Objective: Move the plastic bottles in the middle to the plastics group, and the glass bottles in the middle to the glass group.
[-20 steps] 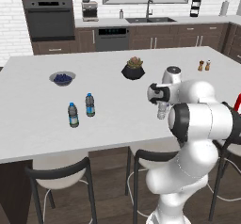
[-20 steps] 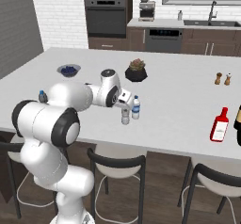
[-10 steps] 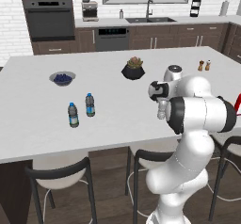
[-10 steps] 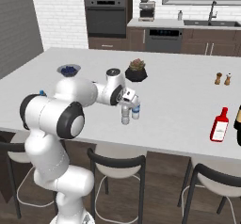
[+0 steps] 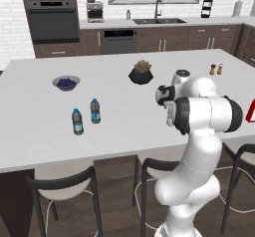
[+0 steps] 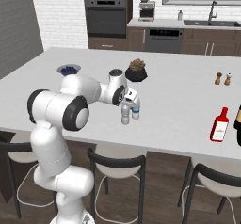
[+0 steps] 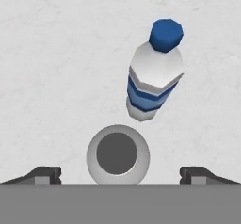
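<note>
Two small clear plastic bottles stand close together mid-counter. In the hand view, one is seen from straight above as a round grey cap (image 7: 117, 156); the other (image 7: 155, 75) has a blue cap and a blue label. My gripper (image 7: 120, 175) hangs open right over the grey-capped bottle (image 6: 125, 115), a fingertip on each side, touching nothing. The blue-labelled one (image 6: 136, 111) stands just beside it. The plastics group (image 5: 85, 116), two blue-capped bottles, stands far left on the counter. A red glass bottle (image 6: 219, 125) with a white label stands far right.
A dark bottle (image 6: 238, 125) stands at the frame edge beside the red one. A potted plant (image 6: 136, 71) is behind the gripper, a bowl (image 6: 69, 69) at back left, and two shakers (image 6: 223, 78) at back right. Stools (image 6: 117, 164) line the counter's near edge.
The arm has pulled its elbow up and in, and the hand has shifted slightly over the two bottles. The bottles have not moved and the jaws stayed open.
</note>
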